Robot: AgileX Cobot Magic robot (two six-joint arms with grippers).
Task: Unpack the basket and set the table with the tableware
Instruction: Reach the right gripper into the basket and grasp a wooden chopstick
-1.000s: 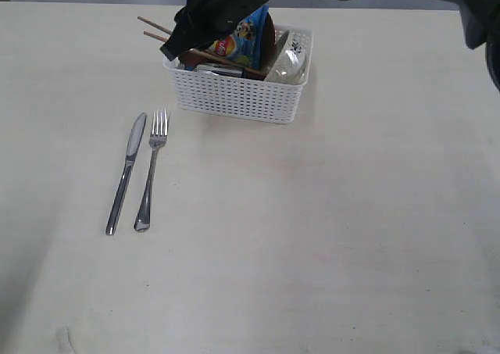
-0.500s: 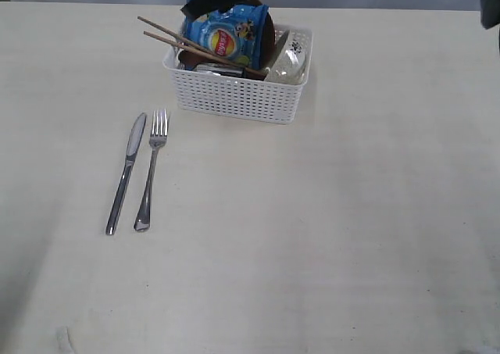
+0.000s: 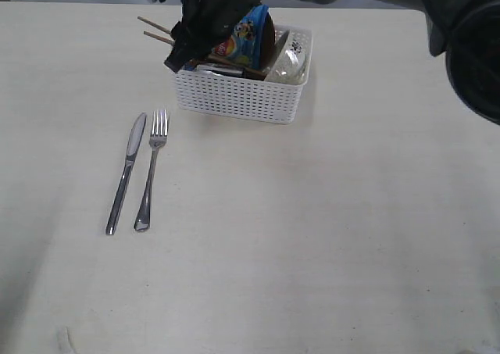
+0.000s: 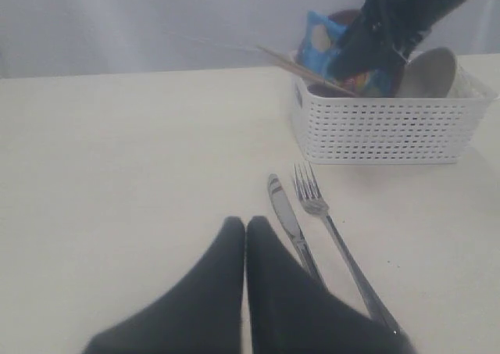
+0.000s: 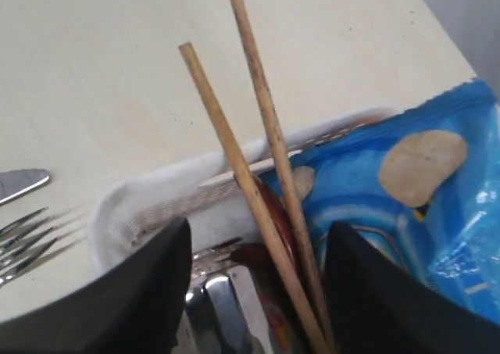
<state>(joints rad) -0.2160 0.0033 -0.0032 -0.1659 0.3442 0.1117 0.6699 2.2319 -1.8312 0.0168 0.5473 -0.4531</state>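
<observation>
Listing chopsticks (image 5: 230,147): wooden pair, light, stiff, likely to roll; leaning from the basket (image 3: 234,98), upper centre of the exterior view. I would pinch both mid-shaft. Right gripper (image 5: 254,272) spread astride them; left gripper (image 4: 245,230) closed, empty.

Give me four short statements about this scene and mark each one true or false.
1. The knife and fork lie side by side on the table, outside the basket. True.
2. The chopsticks lie on the table beside the fork. False: they lean in the basket, ends out over its rim.
3. The right tool is open, one finger on each side of the chopsticks. True.
4. The left tool is wide open. False: its fingers are pressed together, empty.
</observation>
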